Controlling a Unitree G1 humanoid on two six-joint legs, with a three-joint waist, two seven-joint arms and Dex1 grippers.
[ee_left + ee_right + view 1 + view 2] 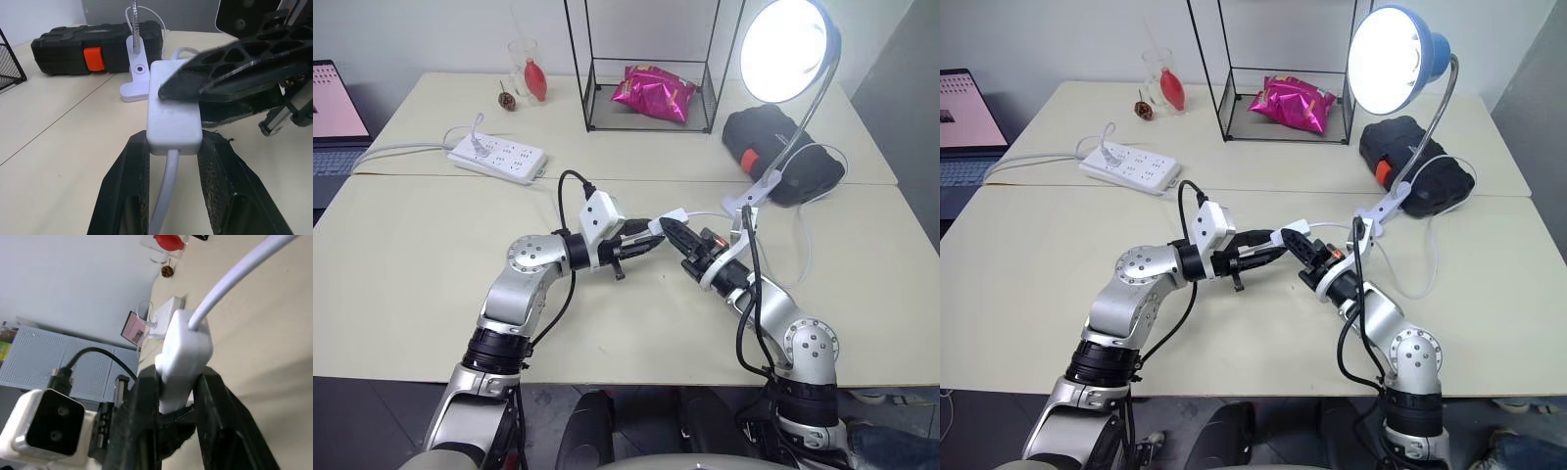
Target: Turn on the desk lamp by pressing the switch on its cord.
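Observation:
The desk lamp (783,49) stands at the back right with its blue-rimmed shade glowing bright; its white clamp base (749,196) rests on the table. The small white switch (173,112) hangs above the table's middle, between my two grippers. My left gripper (172,147) is shut on the switch's near end, one finger on each side. From the opposite side my right gripper (178,396) is shut on the same switch (185,357), and one of its fingers (230,68) presses on the switch's top face. The thin white cord (234,279) leaves both ends of the switch.
A white power strip (499,157) lies at the back left. A black wire frame holds a pink snack bag (656,93) at the back middle. A black case (783,152) sits behind the clamp. A glass (530,73) and a laptop (333,108) are at the far left.

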